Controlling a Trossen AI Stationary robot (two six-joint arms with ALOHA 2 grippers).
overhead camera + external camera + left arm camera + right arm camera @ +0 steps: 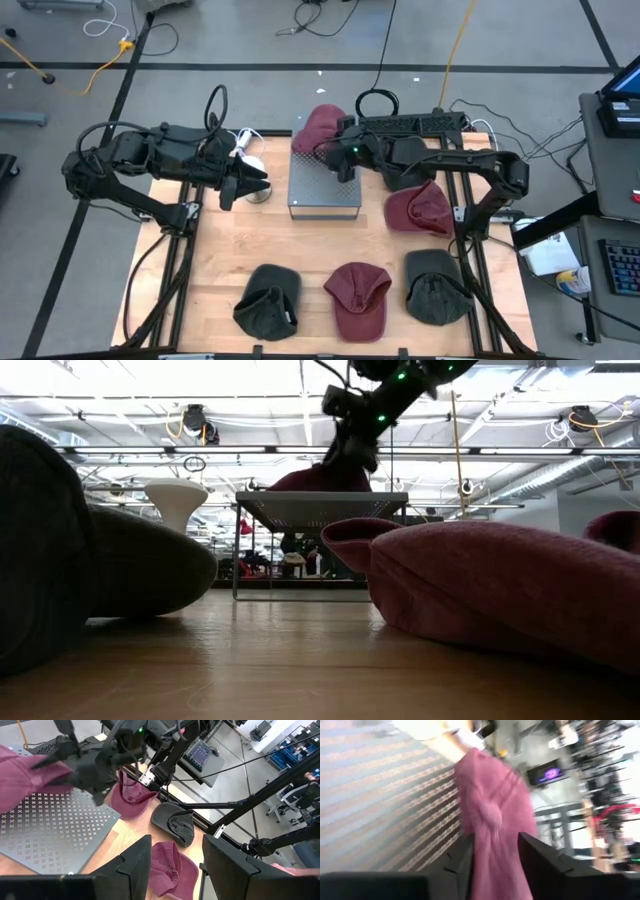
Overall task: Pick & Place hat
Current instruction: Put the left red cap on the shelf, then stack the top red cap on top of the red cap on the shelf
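Wooden tabletop [310, 260], maroon hat [318, 128] on perforated metal stand [324, 184], cable-strewn floor [250, 40]

Cloth hat [318, 127], perforated metal platform [322, 184], wood table [300, 250]

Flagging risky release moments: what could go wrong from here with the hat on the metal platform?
1. The maroon hat sits at the far edge of the perforated platform; it may slide off.
2. The right gripper has the hat's fabric between its jaws; retreating could drag it.
3. The left gripper waits close beside the platform.
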